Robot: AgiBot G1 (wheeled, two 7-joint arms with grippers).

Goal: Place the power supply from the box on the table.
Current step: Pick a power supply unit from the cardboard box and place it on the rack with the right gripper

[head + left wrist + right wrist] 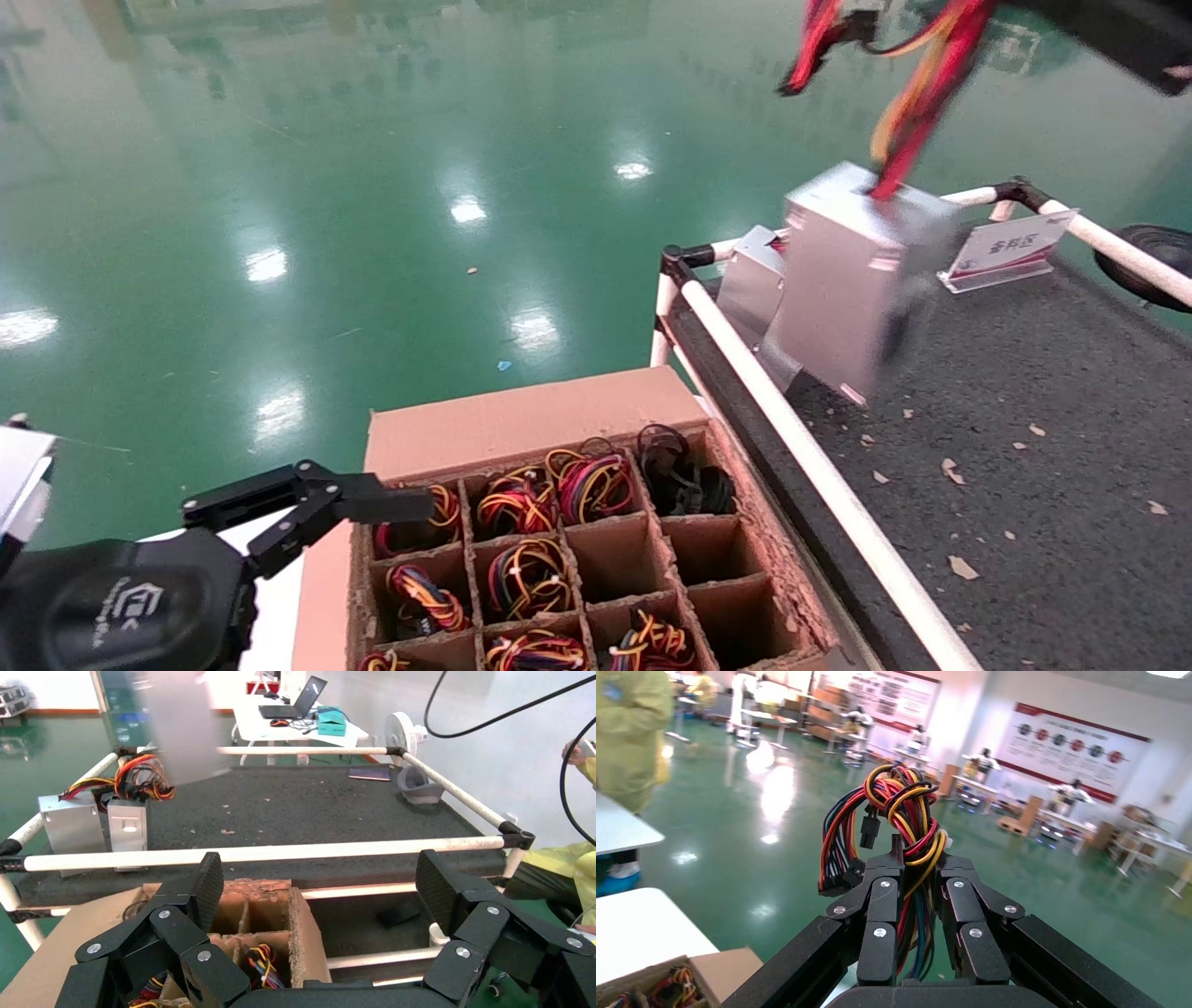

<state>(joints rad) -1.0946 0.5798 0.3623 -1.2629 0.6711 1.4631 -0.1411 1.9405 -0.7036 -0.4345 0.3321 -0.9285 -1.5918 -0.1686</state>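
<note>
The power supply, a silver-grey metal box, hangs tilted by its red, orange and yellow wires over the far left corner of the table, just inside the white rail. I cannot tell whether its lower edge touches the mat. In the left wrist view it is a blurred grey shape. My right gripper is shut on the wire bundle. The box, a brown carton with a grid of cells, stands left of the table. My left gripper is open over the box's left edge, holding nothing.
Two other silver units stand at the table's far left corner, behind the hanging one. Several box cells hold coloured wire bundles. A white sign and a grey object sit along the table's edges. White rail separates box and table.
</note>
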